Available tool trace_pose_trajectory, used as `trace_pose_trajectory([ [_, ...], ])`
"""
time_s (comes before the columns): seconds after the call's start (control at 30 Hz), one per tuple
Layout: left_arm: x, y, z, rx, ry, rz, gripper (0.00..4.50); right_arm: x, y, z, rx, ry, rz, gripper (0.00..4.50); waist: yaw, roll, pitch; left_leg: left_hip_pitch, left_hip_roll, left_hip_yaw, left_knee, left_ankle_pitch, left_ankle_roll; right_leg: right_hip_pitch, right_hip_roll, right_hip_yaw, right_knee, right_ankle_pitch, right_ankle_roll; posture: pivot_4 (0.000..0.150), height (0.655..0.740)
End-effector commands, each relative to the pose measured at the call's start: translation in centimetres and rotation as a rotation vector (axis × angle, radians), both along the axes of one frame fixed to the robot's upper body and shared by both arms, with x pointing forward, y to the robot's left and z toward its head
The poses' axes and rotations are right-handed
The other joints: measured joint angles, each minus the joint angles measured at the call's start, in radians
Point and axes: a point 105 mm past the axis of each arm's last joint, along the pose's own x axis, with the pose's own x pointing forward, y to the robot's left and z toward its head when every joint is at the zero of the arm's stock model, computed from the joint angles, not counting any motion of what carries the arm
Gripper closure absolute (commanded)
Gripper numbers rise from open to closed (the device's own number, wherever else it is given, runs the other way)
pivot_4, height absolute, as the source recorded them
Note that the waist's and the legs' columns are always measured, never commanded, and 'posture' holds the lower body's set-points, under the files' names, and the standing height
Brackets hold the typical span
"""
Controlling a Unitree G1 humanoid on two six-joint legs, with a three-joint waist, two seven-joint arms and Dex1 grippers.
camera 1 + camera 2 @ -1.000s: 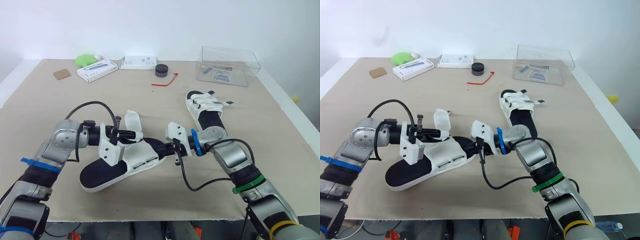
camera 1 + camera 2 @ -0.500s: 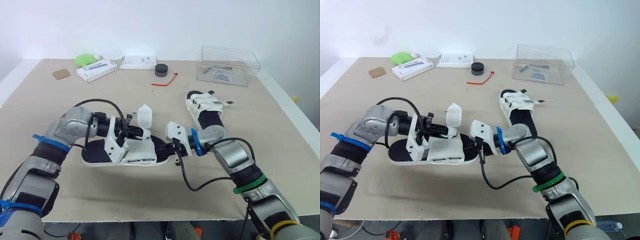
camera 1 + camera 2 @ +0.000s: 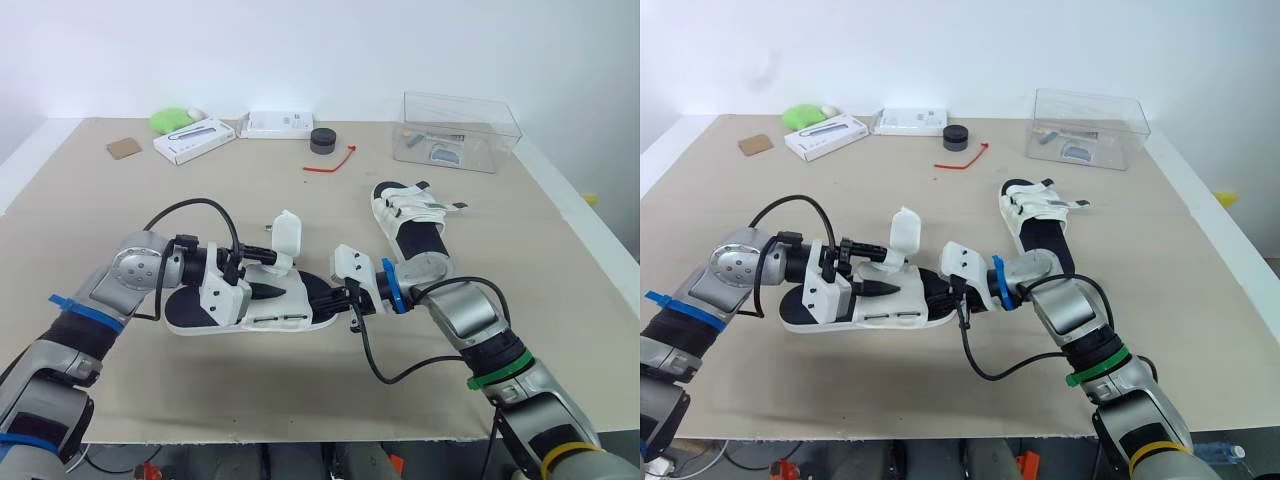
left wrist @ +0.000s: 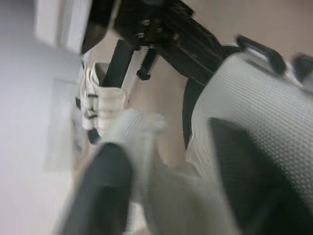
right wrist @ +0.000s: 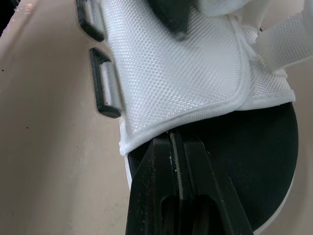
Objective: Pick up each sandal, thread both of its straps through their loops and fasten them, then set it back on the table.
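Fingers of our left hand (image 3: pixel 262 276) stand parted over the near sandal (image 3: pixel 288 308), with the base of its upright white strap (image 3: pixel 287 236) between them. We see that sandal lying flat on the table (image 3: pixel 300 400). Our right hand (image 5: pixel 177 147) is pinched closed on the sandal's black sole edge. Farther right, a second sandal (image 3: pixel 413 222) rests apart.

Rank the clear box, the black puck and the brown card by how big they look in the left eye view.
1. Clear box
2. Black puck and brown card: about alike, too close to rank.
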Motion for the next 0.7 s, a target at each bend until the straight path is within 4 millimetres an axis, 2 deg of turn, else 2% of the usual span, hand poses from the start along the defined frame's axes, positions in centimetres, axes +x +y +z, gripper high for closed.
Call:
trace_pose_trajectory([
  [0.03,-0.8,0.2,2.3,-0.079,0.057,0.016,0.75,0.0,0.4,0.6,0.001,-0.026,0.026,4.5,-0.001,0.0,0.0,0.0,0.0,0.0,0.0,0.0,0.0,0.0,0.0,0.0,0.0,0.0,0.0,0.15,0.74],
  [0.13,-1.4,0.5,2.5,-0.103,0.168,0.048,0.75,0.0,0.4,0.5,0.001,-0.027,0.026,4.5,-0.001,0.0,0.0,0.0,0.0,0.0,0.0,0.0,0.0,0.0,0.001,0.0,0.0,0.0,0.0,0.15,0.74],
  [0.27,-3.2,1.4,1.5,-0.073,0.336,0.091,0.75,0.1,0.3,0.6,-0.001,-0.025,0.029,4.5,-0.002,0.0,0.0,0.0,0.0,-0.001,0.0,0.0,0.0,0.0,0.001,0.0,0.0,0.0,0.0,0.15,0.74],
  [0.53,-3.7,2.5,1.4,-0.105,0.537,0.223,0.75,0.2,0.6,0.4,-0.006,-0.023,0.043,4.5,0.0,0.0,0.0,0.0,0.0,-0.001,0.0,0.0,-0.001,0.0,0.004,0.0,0.0,-0.001,0.0,0.15,0.74],
  [0.7,-4.8,2.3,1.0,-0.16,0.704,0.273,0.75,0.3,0.6,0.3,-0.009,-0.024,0.048,4.5,0.0,0.0,0.0,0.0,0.002,-0.002,0.0,0.0,-0.001,0.0,0.006,0.001,0.0,-0.002,-0.001,0.15,0.74],
])
